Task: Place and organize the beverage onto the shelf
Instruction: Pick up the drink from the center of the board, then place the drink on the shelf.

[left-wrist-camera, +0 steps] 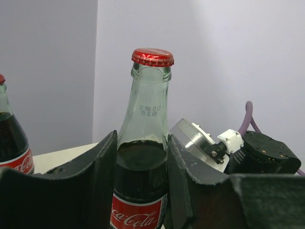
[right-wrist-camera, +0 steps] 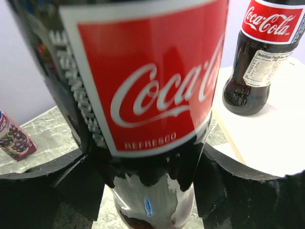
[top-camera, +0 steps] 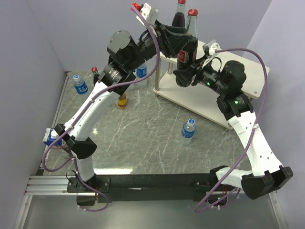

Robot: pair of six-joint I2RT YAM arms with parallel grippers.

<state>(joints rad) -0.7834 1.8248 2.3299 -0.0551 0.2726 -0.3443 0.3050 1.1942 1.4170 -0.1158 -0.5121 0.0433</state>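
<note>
You had a grey marbled counter (top-camera: 143, 148) carrying everything. At its far right stood the shelf (top-camera: 252, 78), two pale boards on thin metal legs, with one cola bottle (top-camera: 179, 20) upright on the top board. On the counter itself stood a water bottle (top-camera: 80, 84) far left, a second water bottle (top-camera: 141, 71) near the shelf's left end, a third water bottle (top-camera: 188, 131) before the shelf, and a juice carton (top-camera: 51, 137) at the left edge.

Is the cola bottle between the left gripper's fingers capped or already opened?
Capped. The cola bottle has a red crown cap seated on its mouth, and the dark cola reaches up to its shoulder.
</note>
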